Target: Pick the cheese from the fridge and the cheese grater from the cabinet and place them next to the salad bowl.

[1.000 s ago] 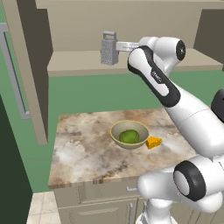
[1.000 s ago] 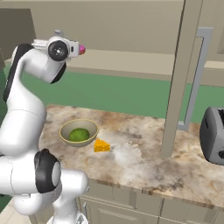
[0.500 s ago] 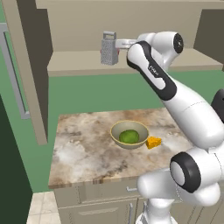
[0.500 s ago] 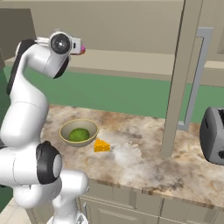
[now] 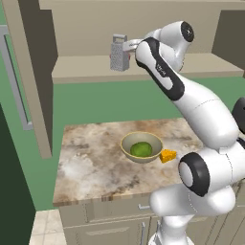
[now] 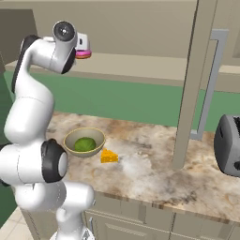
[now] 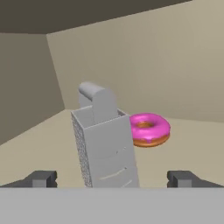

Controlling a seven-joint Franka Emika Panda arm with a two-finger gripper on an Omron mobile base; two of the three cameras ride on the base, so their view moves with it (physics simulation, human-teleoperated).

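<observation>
With the end effector (image 7: 112, 178) spread wide around the upright cheese grater (image 7: 105, 142) at frame centre, an off-centre squeeze could topple it toward the pink donut (image 7: 149, 129).

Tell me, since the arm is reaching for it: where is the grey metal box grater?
The grey metal box grater stands upright on the beige cabinet shelf, between the open gripper fingertips, a pink donut behind it.

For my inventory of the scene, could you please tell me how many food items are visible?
3: the cheese on the counter beside the salad bowl, the green lump inside that bowl, and a pink donut behind the cheese grater on the cabinet shelf. More may be hidden.
</observation>
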